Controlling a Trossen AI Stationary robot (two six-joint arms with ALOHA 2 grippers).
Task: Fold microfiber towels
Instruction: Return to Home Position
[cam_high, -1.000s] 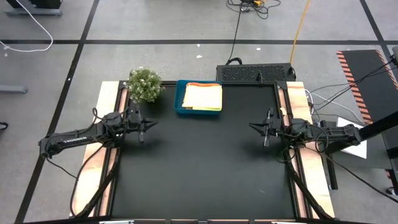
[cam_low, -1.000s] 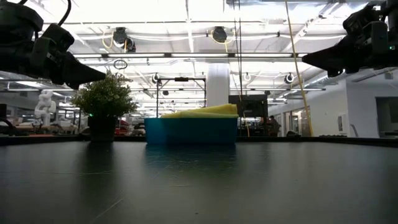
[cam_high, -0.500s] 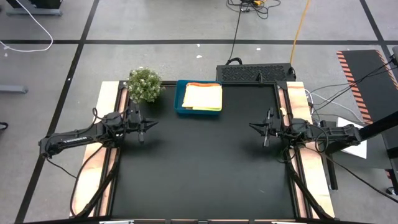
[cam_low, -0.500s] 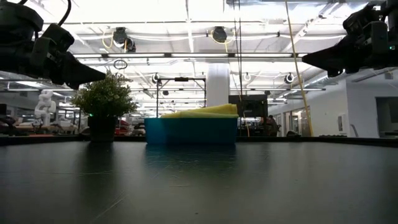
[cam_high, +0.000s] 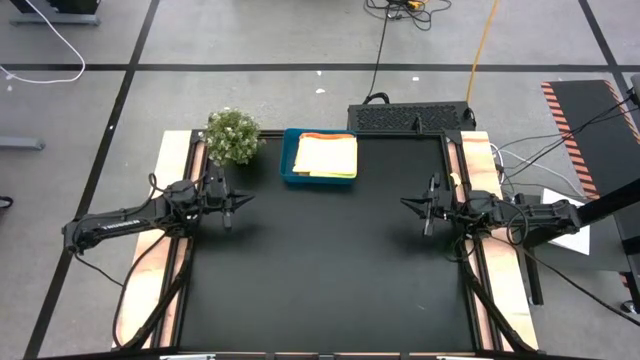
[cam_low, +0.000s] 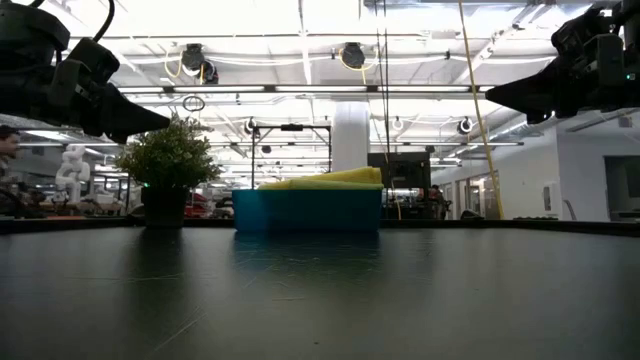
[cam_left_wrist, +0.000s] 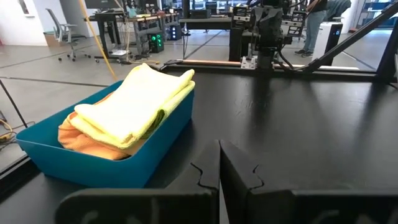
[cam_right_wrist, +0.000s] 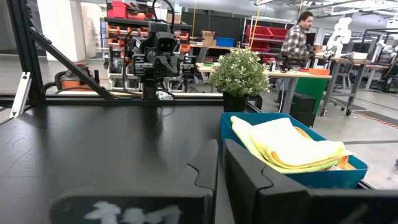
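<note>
Folded and stacked in the tray (cam_high: 287, 165) at the far edge of the table (cam_high: 330, 270): the towels (cam_high: 326, 156), yellow over orange (heaped above the rim in the low view). Just left of the tray, a plant (cam_high: 232, 135). Raised over the table's left side, well apart from the tray, the left gripper (cam_high: 245, 198), fingers pressed together on nothing. Likewise clenched and empty over the right side, the right gripper (cam_high: 407, 203), pointing inward. Beyond the table, a person (cam_right_wrist: 303, 37) at a bench.
</note>
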